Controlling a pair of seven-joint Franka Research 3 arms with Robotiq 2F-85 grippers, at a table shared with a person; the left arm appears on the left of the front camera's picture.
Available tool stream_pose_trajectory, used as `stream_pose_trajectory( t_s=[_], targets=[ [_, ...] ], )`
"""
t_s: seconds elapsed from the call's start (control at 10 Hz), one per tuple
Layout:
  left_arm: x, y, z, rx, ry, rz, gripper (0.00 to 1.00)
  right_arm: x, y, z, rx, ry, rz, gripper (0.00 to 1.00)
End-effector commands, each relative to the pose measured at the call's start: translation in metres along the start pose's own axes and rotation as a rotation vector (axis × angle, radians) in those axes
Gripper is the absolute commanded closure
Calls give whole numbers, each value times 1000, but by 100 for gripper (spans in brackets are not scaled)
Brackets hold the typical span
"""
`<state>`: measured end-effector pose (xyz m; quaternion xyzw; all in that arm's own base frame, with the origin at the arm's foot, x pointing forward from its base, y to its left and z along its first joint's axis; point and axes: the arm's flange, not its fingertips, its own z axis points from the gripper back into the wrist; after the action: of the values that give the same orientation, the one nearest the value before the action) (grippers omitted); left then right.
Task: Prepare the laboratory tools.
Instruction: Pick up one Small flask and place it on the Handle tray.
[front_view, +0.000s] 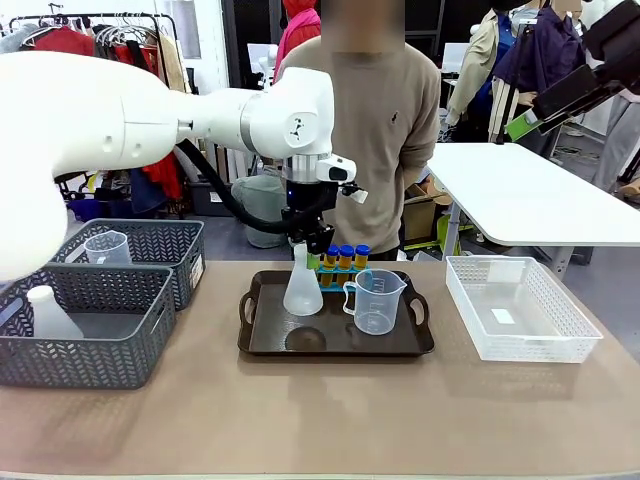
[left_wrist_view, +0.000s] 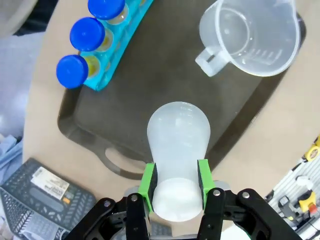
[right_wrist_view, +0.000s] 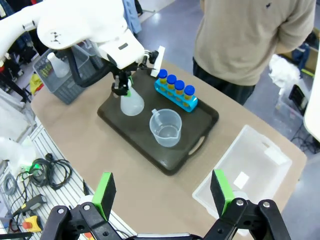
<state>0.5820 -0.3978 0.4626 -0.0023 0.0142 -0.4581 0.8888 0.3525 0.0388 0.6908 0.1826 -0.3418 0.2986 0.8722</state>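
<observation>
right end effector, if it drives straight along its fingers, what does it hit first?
Probably the dark tray, around the clear measuring beaker. The right end effector is open, high above the table, with nothing nearer in that line. Depth is unclear.

On the table (front_view: 300, 420) a tray (front_view: 335, 345) lies in the middle. The left gripper holds the flask (front_view: 302, 290) just over the left of the tray; on the tray stand the beaker (front_view: 376, 302) at its right, and the rack with tubes (front_view: 345, 258) behind them. Two baskets (front_view: 85, 325) stand left of the tray, and a bin (front_view: 520, 310) right of it.
</observation>
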Motion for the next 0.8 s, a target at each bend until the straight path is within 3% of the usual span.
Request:
stream_pose_trajectory(
  t_s=[0.0, 0.7],
  targets=[
    [-1, 12, -10, 22, -11, -24, 100, 0, 0, 0, 16, -10, 3, 0],
    [-5, 8, -41, -5, -31, -101, 97, 0, 0, 0, 16, -10, 3, 0]
  ],
)
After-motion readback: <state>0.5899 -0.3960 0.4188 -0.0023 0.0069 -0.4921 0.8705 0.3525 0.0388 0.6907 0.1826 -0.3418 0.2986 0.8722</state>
